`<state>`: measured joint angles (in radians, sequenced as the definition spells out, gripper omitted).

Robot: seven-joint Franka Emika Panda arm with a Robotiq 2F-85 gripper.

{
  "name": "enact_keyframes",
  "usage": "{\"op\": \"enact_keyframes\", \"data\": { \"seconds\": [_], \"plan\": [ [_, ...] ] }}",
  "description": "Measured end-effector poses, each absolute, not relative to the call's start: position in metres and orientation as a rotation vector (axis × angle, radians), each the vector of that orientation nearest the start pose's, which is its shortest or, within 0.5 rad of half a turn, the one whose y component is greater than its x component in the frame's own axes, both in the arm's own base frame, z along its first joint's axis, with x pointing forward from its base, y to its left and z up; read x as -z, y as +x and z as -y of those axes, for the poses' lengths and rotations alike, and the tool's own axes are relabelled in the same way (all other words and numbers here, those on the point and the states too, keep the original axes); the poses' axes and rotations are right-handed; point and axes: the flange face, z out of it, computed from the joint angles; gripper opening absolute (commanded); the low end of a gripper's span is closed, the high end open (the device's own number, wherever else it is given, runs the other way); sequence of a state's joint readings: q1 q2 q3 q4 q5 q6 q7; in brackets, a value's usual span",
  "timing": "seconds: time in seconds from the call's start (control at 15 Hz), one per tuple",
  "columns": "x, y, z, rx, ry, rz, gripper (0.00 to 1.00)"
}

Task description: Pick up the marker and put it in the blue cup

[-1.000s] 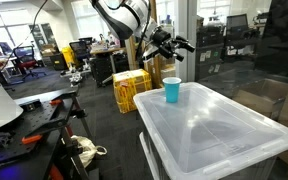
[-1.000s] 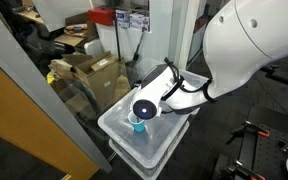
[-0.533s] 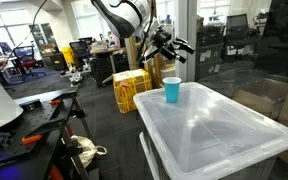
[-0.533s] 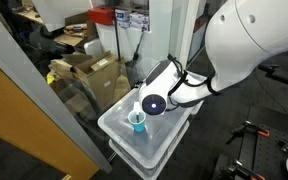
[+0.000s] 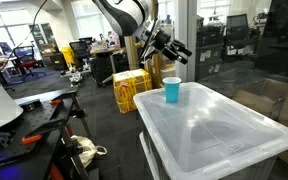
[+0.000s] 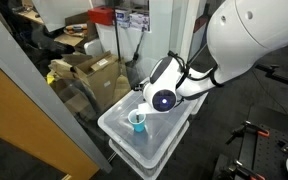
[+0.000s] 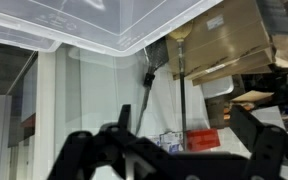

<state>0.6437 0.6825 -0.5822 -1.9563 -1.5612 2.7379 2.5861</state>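
The blue cup stands upright near the corner of a translucent plastic bin lid; it also shows in the other exterior view. My gripper hangs in the air above and a little behind the cup, apart from it, with its fingers spread. In an exterior view it sits beside the cup. In the wrist view the two dark fingers stand wide apart with nothing between them. The marker shows in an exterior view; it stands inside the cup.
A yellow crate stands on the floor beyond the bin. Cardboard boxes lie behind a glass pane. A glass wall and a pillar stand close behind the bin. A workbench with tools is across the aisle.
The gripper has turned but hardly moved from its place. The cup, hidden partly by the wrist before, now shows fully. The cup has not moved.
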Motion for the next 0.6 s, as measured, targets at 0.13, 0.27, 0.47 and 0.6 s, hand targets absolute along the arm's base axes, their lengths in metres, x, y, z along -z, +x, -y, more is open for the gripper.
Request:
{"op": "enact_keyframes", "data": {
  "seconds": [0.13, 0.27, 0.47, 0.6],
  "plan": [
    [-0.162, 0.593, -0.082, 1.392, -2.833, -1.157, 1.0],
    [-0.163, 0.589, -0.081, 1.278, -2.892, -1.018, 1.0],
    [-0.165, 0.583, -0.074, 1.117, -2.967, -0.805, 1.0],
    [-0.161, 0.575, -0.064, 1.021, -3.021, -0.666, 1.0]
  ]
}}
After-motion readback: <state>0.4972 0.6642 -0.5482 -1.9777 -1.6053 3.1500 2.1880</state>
